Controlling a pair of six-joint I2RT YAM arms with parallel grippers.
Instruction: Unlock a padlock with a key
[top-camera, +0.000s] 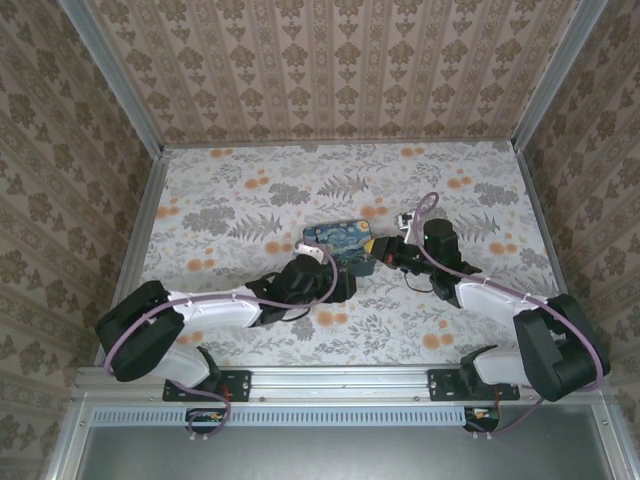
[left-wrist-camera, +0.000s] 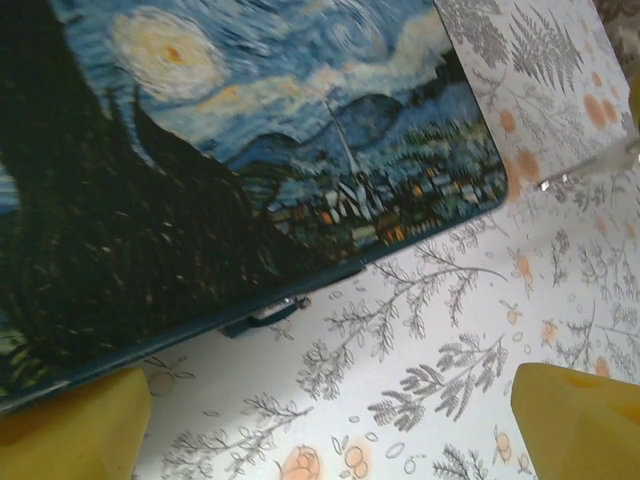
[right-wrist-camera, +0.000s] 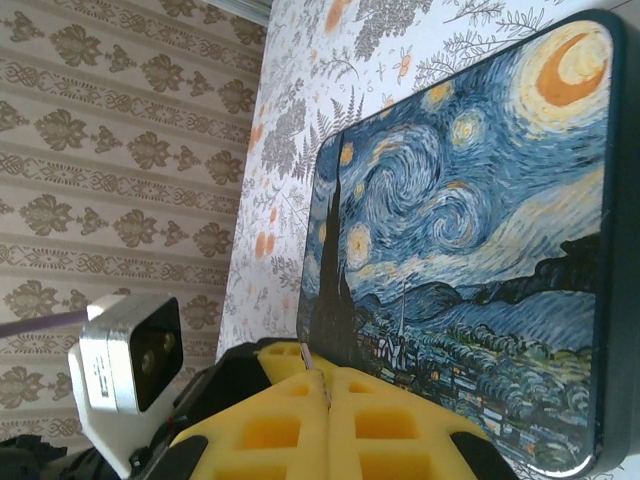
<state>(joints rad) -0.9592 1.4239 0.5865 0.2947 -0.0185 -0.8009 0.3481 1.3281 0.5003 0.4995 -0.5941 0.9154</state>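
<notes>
Floral bench (top-camera: 230, 200) carries one starry-night box (top-camera: 338, 240), with one tiny teal padlock (left-wrist-camera: 258, 318) at its side edge, low against the bench. Your two arms meet there: left fingers (left-wrist-camera: 575, 420) spread apart and empty, right fingers (right-wrist-camera: 400, 420) clenched on one thin key (right-wrist-camera: 316, 368).

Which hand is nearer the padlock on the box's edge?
Left. The left hand hangs open just in front of the padlock; the right hand, shut on the key, sits off a corner of the box.
</notes>
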